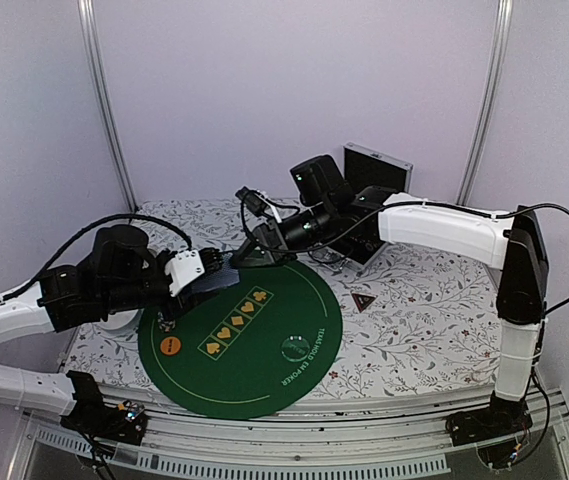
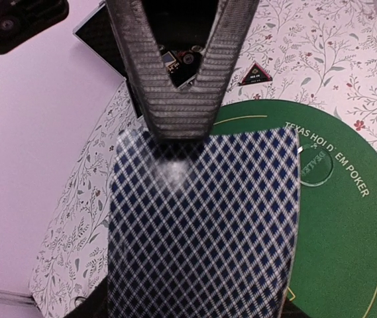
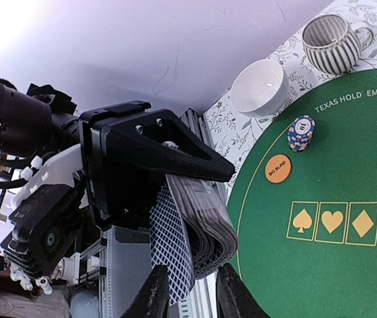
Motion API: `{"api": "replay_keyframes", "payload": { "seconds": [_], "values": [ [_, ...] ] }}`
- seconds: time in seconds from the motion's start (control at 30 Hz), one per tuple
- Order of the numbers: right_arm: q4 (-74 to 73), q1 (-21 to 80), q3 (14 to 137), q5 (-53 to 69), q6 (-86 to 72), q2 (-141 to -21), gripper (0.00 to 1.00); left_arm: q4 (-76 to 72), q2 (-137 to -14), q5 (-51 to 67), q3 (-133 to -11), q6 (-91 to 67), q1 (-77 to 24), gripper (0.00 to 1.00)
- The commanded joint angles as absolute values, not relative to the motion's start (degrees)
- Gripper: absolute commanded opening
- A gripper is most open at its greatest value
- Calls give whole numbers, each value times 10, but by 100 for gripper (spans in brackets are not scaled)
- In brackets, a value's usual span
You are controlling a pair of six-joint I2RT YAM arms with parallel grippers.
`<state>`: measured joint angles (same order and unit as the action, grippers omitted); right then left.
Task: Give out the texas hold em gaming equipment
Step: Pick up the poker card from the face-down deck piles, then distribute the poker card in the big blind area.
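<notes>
Top external: left hand (image 1: 218, 279), right hand (image 1: 250, 256) close together, arms outstretched.

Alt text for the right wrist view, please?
The left end effector clamps a deck of diamond-backed playing cards, and the open right end effector straddles one card hanging out of it. Beside them lies a green poker mat with an orange Big Blind disc and a chip stack; a white bowl and a striped cup stand past its edge.
</notes>
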<state>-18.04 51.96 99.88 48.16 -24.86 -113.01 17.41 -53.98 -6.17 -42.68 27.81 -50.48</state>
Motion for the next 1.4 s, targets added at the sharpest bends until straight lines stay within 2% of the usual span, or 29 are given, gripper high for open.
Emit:
{"api": "replay_keyframes", "payload": {
  "seconds": [0.0, 0.13, 0.27, 0.33, 0.8, 1.07, 1.17, 1.27, 1.37],
  "values": [
    [-182, 525, 1022, 504, -251, -1152, 24, 155, -532, -68, -421, 281, -501, 47],
    [-182, 525, 1022, 509, -257, -1159, 20, 154, -529, -69, -420, 281, -501, 47],
    [-182, 523, 1021, 508, -259, -1156, 5, 153, -528, -70, -419, 282, -501, 47],
    [-182, 519, 1014, 503, -259, -1147, 3, 153, -527, -70, -418, 281, -500, 47],
    [-215, 478, 983, 469, -231, -1057, 2, 152, -524, -81, -414, 278, -501, 47],
    [-219, 414, 904, 367, -233, -982, 2, 156, -530, -132, -430, 248, -482, 48],
    [-206, 416, 857, 320, -265, -997, 2, 161, -534, -149, -441, 233, -469, 48],
    [-107, 456, 809, 380, -324, -1045, 2, 167, -538, -161, -450, 223, -456, 48],
    [-57, 515, 843, 434, -357, -1130, 2, 170, -540, -173, -457, 219, -450, 48]
  ]
}}
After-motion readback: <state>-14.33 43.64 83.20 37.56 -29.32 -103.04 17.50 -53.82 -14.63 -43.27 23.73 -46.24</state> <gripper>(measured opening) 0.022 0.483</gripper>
